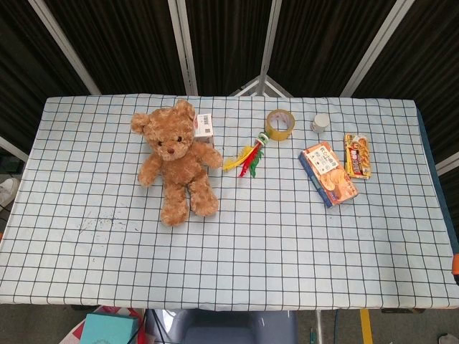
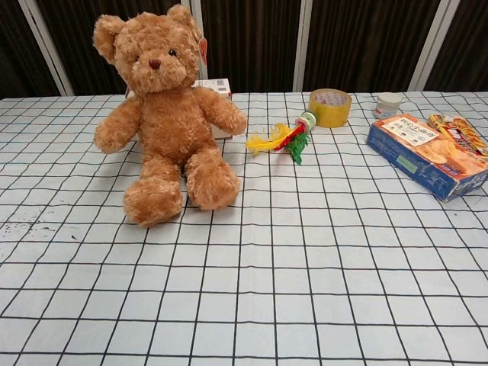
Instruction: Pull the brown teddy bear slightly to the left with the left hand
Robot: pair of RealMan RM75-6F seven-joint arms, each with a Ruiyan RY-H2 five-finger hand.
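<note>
The brown teddy bear [image 1: 175, 160] sits upright on the checked tablecloth [image 1: 237, 244], left of the table's middle, facing me. In the chest view the teddy bear [image 2: 168, 114] fills the upper left, legs stretched toward me. A tag hangs by its ear. Only the tip of my right hand shows, at the right edge of the head view. Nothing touches the bear except a small white box behind its shoulder.
The small white box [image 1: 204, 127] stands behind the bear. To its right lie a feathered toy [image 1: 248, 158], a tape roll [image 1: 280, 124], a small white jar [image 1: 320, 123], a blue snack box [image 1: 328, 174] and a snack packet [image 1: 357, 155]. An orange sliver [image 1: 455, 262] shows at the right edge.
</note>
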